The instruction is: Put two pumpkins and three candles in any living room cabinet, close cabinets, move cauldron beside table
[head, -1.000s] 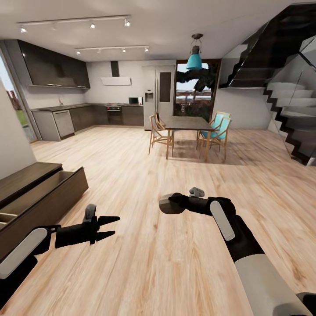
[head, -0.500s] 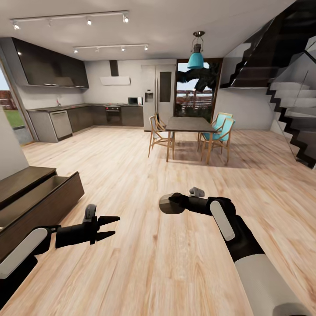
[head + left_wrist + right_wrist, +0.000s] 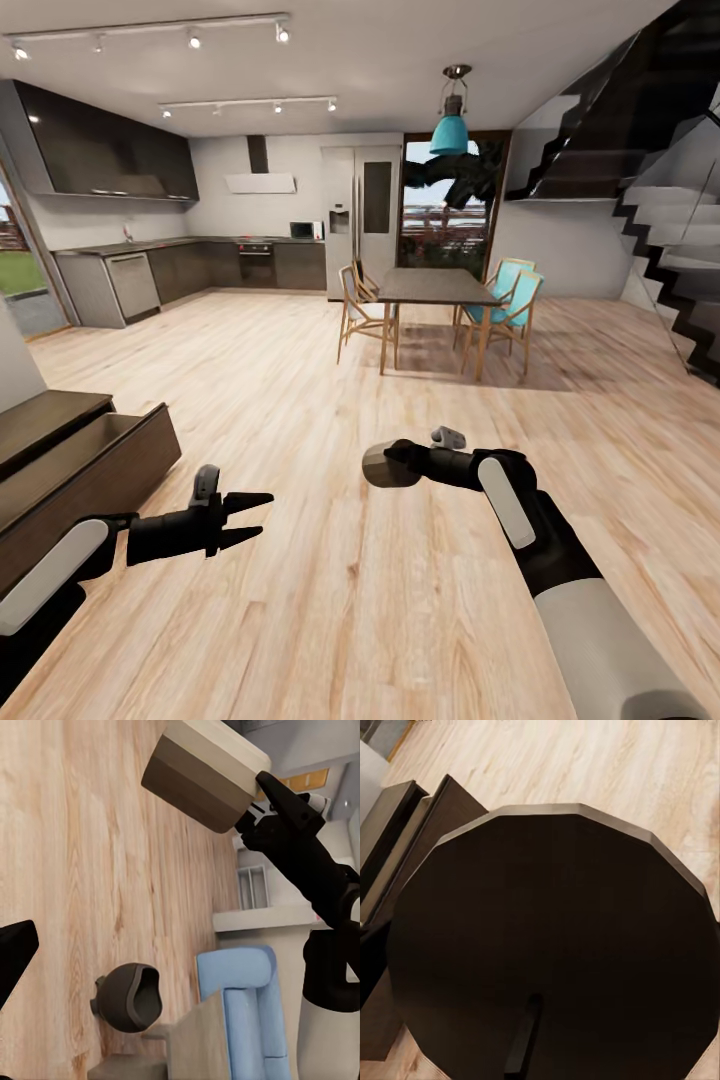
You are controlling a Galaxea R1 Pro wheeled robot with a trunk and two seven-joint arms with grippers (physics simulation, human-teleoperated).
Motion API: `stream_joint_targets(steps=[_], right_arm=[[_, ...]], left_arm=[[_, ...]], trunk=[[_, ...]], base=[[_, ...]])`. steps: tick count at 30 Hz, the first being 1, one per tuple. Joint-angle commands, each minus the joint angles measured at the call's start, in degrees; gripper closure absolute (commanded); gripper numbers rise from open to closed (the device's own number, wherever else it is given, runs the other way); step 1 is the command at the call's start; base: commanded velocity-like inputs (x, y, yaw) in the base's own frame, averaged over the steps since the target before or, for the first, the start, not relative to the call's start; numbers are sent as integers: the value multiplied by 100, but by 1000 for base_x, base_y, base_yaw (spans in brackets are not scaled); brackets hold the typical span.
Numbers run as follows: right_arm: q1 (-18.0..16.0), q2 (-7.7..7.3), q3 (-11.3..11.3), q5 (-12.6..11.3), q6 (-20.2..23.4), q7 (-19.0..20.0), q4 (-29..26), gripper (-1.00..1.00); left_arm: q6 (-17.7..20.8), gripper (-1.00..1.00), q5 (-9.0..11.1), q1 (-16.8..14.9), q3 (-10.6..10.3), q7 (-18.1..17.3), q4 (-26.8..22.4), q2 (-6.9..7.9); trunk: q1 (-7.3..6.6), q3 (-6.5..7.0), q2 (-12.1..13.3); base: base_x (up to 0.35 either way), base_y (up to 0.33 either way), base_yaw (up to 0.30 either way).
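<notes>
Right end effector (image 3: 385, 466) gripping stubby tan-beige candle (image 3: 202, 774); my left end effector (image 3: 255, 515) hanging unclenched near open dark brown cabinet drawer (image 3: 95, 470).

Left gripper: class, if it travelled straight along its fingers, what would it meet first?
Likely the wood floor; the left gripper aims between the candle in the right gripper and the cauldron. Depth unclear.

I see pale wood plank floor (image 3: 330, 400) running to a dark kitchen (image 3: 150, 270) with track lights (image 3: 150, 30), a dining table (image 3: 432, 288) with chairs under a teal pendant lamp (image 3: 449, 130), a black staircase (image 3: 660, 200) at right
</notes>
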Motion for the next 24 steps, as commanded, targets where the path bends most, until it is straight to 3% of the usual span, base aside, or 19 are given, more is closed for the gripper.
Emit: stream_joint_targets(steps=[1,24], right_arm=[[-5,-1,-3,24,21,49,-3,100],[-5,-4,-3,24,20,49,-3,100]], left_arm=[[3,-100,-43,-5,-9,-54,3,3],[3,-100,-49,-5,-24,-38,2,-9]], trunk=[[3,-6,-3],[3,-6,-3]], base=[[330,0,0],[330,-11,0]])
